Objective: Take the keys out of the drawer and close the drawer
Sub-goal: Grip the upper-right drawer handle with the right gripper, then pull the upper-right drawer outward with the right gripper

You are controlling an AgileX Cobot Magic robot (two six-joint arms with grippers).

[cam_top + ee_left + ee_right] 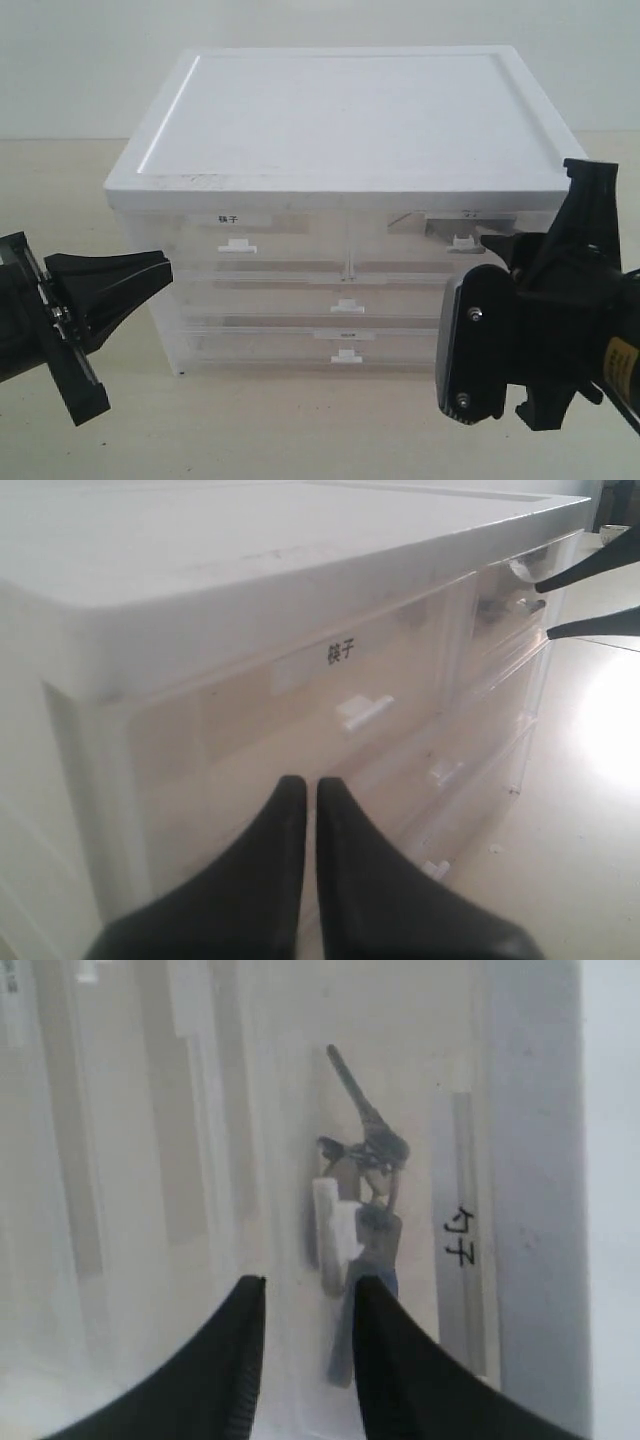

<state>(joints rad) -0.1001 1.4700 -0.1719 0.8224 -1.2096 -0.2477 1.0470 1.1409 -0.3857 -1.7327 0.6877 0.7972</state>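
In the exterior view, at 9 o'clock of the parted, empty right gripper, the tab handle of the drawer is seen close.

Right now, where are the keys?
Inside the top-right drawer in the exterior view; the right wrist view shows the keys behind its white tab handle.

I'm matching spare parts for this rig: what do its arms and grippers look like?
Both the left gripper and right gripper are matte black, with smooth fingers tapering to points. The right arm's black, round-cornered wrist housing shows silver screws and a small yellow label.
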